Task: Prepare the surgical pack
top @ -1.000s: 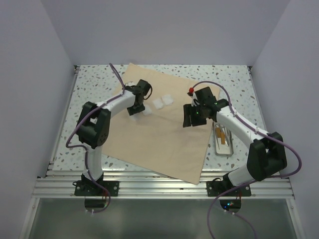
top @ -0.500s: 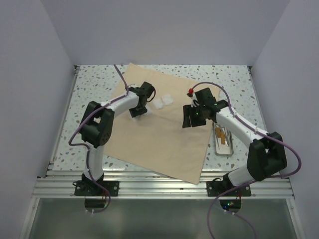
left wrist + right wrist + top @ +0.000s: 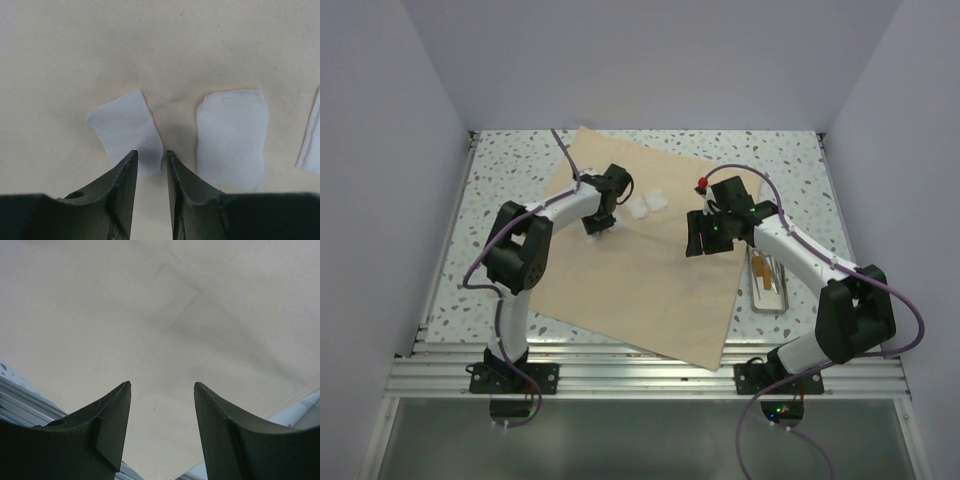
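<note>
The surgical pack [image 3: 640, 290] lies flat as a wide tan cloth sheet across the table, and it also fills the left wrist view [image 3: 150, 45] and the right wrist view [image 3: 150, 300]. Four white gauze squares rest on its far part. My left gripper [image 3: 597, 225] points down over the leftmost gauze square [image 3: 127, 130]. Its jaws [image 3: 151, 152] stand narrowly open and straddle that square's near right corner. A second gauze square [image 3: 231, 137] lies just to the right. My right gripper [image 3: 703, 240] hovers open over bare cloth [image 3: 162, 384], holding nothing.
A small silver tray [image 3: 769, 307] with instruments sits on the speckled tabletop right of the cloth, beside the right arm. A third gauze square [image 3: 311, 145] shows at the right edge of the left wrist view. Metal rails run along the table's near edge.
My left gripper has shifted slightly right over the gauze, and its jaws have narrowed. The right arm has barely moved.
</note>
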You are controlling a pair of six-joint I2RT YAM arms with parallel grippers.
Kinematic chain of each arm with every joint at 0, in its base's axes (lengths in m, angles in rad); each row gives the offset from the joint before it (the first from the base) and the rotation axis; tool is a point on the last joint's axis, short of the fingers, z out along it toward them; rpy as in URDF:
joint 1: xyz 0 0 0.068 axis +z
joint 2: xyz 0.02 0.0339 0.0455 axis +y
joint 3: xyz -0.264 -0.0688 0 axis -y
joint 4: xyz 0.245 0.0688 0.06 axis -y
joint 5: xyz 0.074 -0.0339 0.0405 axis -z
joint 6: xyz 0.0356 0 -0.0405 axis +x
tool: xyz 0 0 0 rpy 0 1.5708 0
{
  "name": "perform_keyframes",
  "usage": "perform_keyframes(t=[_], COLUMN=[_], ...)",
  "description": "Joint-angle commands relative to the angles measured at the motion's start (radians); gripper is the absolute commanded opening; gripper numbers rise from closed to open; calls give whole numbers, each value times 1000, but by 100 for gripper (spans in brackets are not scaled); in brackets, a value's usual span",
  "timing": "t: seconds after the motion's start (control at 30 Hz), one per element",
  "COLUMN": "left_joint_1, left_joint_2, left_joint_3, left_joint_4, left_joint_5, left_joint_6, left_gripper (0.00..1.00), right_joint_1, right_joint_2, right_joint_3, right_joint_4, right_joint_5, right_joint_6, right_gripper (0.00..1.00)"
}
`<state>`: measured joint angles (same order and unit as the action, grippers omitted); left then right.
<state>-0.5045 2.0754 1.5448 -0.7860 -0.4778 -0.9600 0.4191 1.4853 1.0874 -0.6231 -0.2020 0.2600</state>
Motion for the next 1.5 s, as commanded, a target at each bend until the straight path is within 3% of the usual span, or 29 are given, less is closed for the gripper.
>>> perform_keyframes(t=[0.0, 0.3, 0.4, 0.5, 0.67, 0.87, 1.13, 1.47], left_joint_1=[1, 0, 1, -5, -55, -91, -92, -109], left_joint_2=[9, 17, 17, 17, 2, -20, 3, 18], left_joint_3=[29, 31, 28, 29, 75, 100, 158, 221], left_joint_4=[-6, -4, -1, -10, -79, -84, -105, -160], left_joint_5=[-31, -42, -53, -62, -160, -180, -197, -317], left_joint_6=[-8, 7, 17, 24, 3, -2, 4, 23], left_gripper=[33, 23, 16, 0, 0, 0, 0, 0], right_joint_1=[3, 4, 3, 3, 4, 3, 4, 3], right_joint_2=[-22, -16, -16, -17, -17, -17, -22, -19], right_joint_3=[-4, -1, -1, -1, 0, -6, -7, -9], right_joint_4=[25, 25, 25, 26, 25, 31, 31, 33], right_joint_5=[-19, -27, -28, -28, -30, -34, -33, -36], right_joint_6=[-18, -19, -21, -21, -22, -21, -22, -22], right_gripper=[57, 58, 58, 58, 58, 59, 59, 59])
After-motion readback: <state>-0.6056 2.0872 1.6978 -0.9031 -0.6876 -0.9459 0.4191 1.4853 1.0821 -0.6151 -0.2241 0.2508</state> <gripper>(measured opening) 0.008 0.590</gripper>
